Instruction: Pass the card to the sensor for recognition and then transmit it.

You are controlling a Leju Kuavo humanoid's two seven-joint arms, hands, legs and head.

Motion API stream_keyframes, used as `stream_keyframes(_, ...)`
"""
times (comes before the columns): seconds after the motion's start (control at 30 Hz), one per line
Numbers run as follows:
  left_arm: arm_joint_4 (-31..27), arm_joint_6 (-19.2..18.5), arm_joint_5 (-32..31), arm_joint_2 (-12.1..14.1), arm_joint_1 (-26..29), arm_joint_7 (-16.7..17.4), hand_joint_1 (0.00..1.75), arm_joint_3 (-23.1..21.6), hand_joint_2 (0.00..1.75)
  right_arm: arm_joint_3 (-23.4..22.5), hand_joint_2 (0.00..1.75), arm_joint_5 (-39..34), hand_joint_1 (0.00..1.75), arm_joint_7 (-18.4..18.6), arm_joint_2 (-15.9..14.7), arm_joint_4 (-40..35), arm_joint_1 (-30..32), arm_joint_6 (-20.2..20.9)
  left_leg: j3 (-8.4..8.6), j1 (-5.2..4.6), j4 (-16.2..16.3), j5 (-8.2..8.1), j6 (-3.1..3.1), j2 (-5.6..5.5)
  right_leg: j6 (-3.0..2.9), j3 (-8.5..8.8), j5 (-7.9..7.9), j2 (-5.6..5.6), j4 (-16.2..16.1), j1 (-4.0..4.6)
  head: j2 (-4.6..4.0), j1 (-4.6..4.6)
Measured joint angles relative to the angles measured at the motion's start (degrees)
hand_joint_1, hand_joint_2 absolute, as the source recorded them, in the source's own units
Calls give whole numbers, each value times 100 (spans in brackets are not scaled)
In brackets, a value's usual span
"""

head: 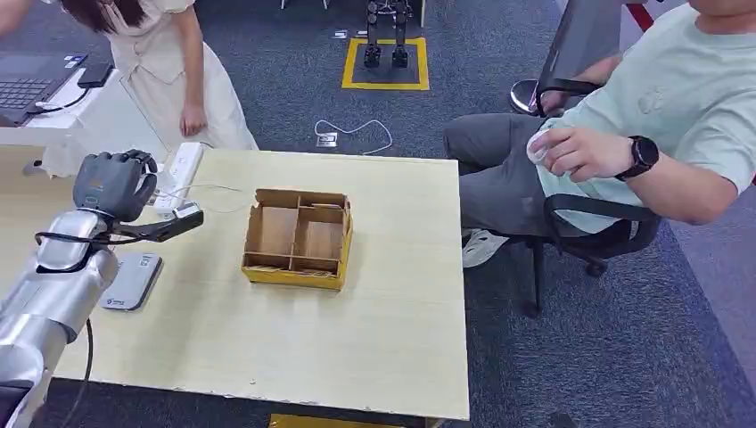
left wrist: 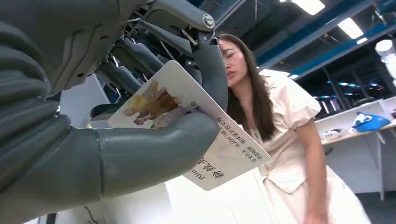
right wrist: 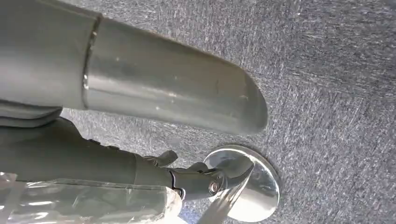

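The left robot hand (head: 114,183) pinches the card (left wrist: 187,123) above the counter (head: 392,294). The grey card reader (head: 132,280) lies flat just below, nearer the robot; the card's long axis points toward the cardboard box (head: 297,237). Right robot hand (right wrist: 140,93): open and holding nothing.

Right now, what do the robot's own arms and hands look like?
The left arm is silver metal in rounded segments, with a thin black cable looped beside it. The left hand is dark grey, with a ribbed cover, a thick smooth grey thumb and darker jointed fingers. The right hand shows the same smooth grey thumb and darker fingers.
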Motion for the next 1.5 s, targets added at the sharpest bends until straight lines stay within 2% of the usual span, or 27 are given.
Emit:
stream_keyframes(0.33, 223, 100, -229, -28, 11, 203, 175, 0, 175, 17, 0, -26, 0, 2, 0, 0, 1, 0, -1, 0, 0, 0, 0, 0, 0, 0, 0, -1, 0, 0, 0, -2)
stream_keyframes(0.53, 378, 192, -214, -87, 40, 138, 175, 0, 175, 50, 0, -24, 0, 17, 0, -2, 1, 0, -1, 0, 0, 0, 0, 0, 0, 0, 0, -1, 0, 0, -2, 0)
stream_keyframes(0.87, 500, -96, 288, -29, 384, -688, 175, 116, 175, 85, 0, -59, 0, 11, 0, 0, 6, -2, -2, 0, -2, 0, 0, 2, 0, -2, -1, 2, 0, 0, 0, 2)
stream_keyframes(1.17, 446, -120, 407, 197, 898, -772, 175, 245, 175, 85, 0, -125, 0, -4, 0, -2, 36, -59, -3, 0, -3, 0, 0, 1, -2, -5, -2, 1, 0, 1, -2, 2)
stream_keyframes(1.5, 372, -123, 409, 260, 1017, -772, 175, 280, 175, 87, 0, -127, 0, -4, 0, 0, 38, -61, -3, 0, -3, 0, 0, 0, -2, -5, -1, 0, 0, 0, 0, 0)
